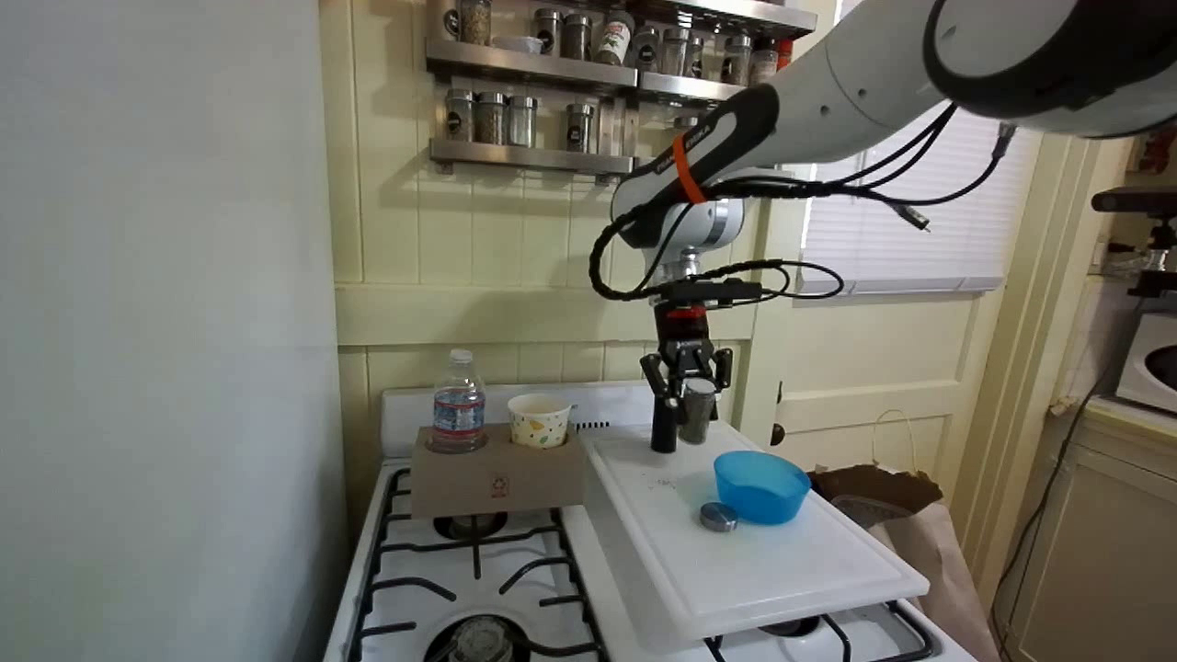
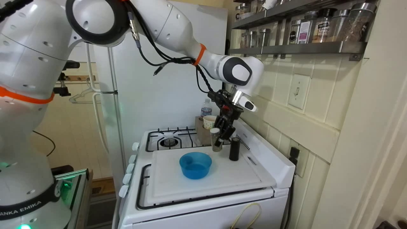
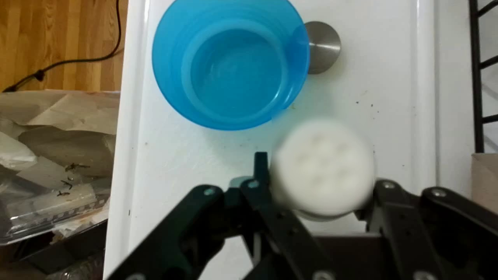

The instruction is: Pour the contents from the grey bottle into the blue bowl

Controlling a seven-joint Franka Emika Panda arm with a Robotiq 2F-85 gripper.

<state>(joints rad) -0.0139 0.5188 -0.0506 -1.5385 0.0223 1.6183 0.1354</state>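
"Near the bowl (image 2: 195, 170), what is that?"

"The bottle (image 1: 697, 418). The gripper (image 3: 319, 186) squeezes it from both sides. I can't tell if the bottle touches the board (image 1: 772, 575)."

"What now?"

"Hold tight, I think, and lift straight up, higher than the bowl. Then go over its middle and tip slowly."

"What does the bottle look like?"

"Slim, grey and almost upright, with a round white top (image 3: 323, 167). Faint spots there look like holes, so it may need shaking."

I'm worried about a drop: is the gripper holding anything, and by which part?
Yes: the gripper holds the grey bottle by the sides of its body, below the white top.
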